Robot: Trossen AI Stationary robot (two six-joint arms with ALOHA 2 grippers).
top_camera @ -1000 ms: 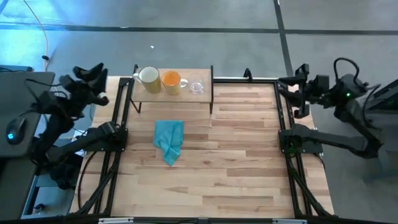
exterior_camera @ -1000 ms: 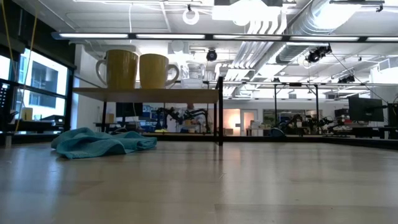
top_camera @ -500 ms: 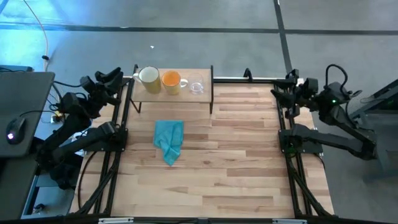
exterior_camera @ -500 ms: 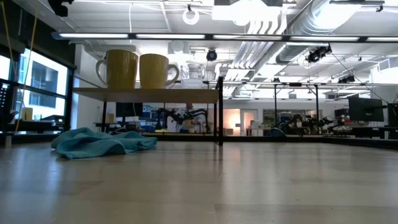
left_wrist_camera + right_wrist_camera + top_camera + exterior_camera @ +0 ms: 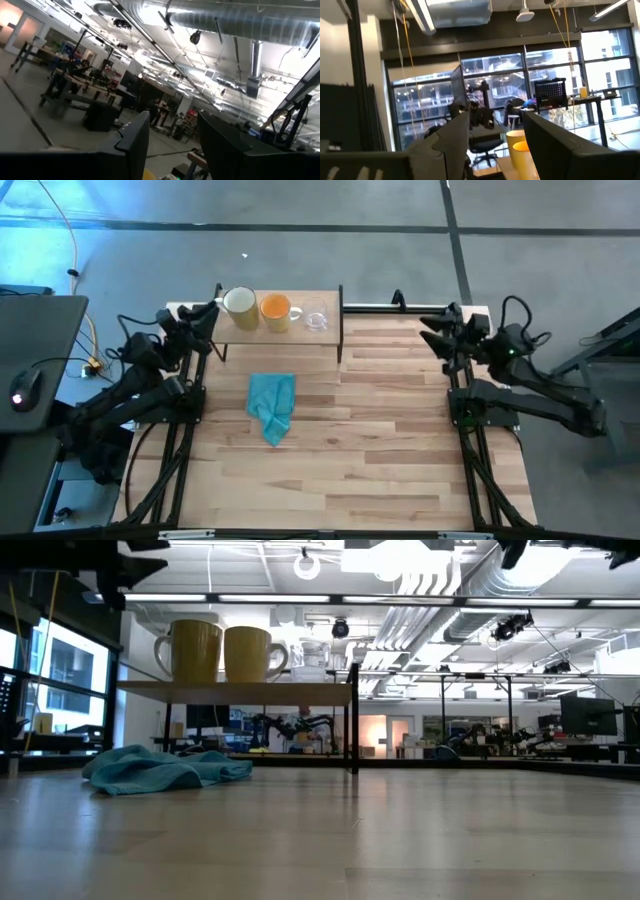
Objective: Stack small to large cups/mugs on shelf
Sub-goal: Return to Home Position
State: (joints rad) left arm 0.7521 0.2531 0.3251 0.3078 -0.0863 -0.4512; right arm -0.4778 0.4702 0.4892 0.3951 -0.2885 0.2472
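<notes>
Grey concrete floor (image 5: 400,205) spreads around the plank counter (image 5: 380,430); overhead, silver ducts (image 5: 440,590) and long strip lights (image 5: 250,598) cross a white ceiling; tall dark-framed windows (image 5: 495,85) line one wall; distant workbenches (image 5: 480,745) fill the bright hall beyond.

Three cups (image 5: 275,309) stand in a row on the shelf (image 5: 285,337).

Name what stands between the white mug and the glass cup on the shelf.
The orange mug, standing in line between them; the high view shows it.

The teal cloth (image 5: 271,405) lies just before the shelf (image 5: 285,333).
</notes>
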